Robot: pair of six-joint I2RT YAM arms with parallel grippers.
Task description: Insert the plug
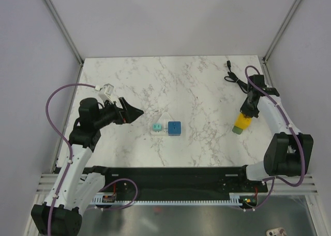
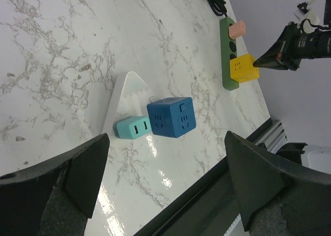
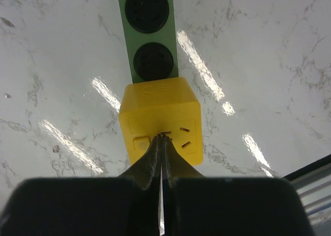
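A yellow cube plug (image 3: 160,117) sits on the near end of a green power strip (image 3: 147,34), with two round sockets free beyond it. My right gripper (image 3: 163,137) is shut and empty, its closed tips on the cube's top face. In the top view it (image 1: 248,109) is just above the yellow cube (image 1: 241,123). My left gripper (image 1: 132,112) is open and empty, left of a teal plug (image 1: 155,127) and a blue cube plug (image 1: 174,127). The left wrist view shows the teal plug (image 2: 133,127), blue cube (image 2: 171,117), yellow cube (image 2: 243,68) and strip (image 2: 226,55).
A white triangular holder (image 2: 124,99) lies behind the teal and blue plugs. A pink plug (image 2: 237,29) sits at the strip's far end. The strip's black cable (image 1: 235,78) coils at the back right. Walls enclose the marble table (image 1: 207,91).
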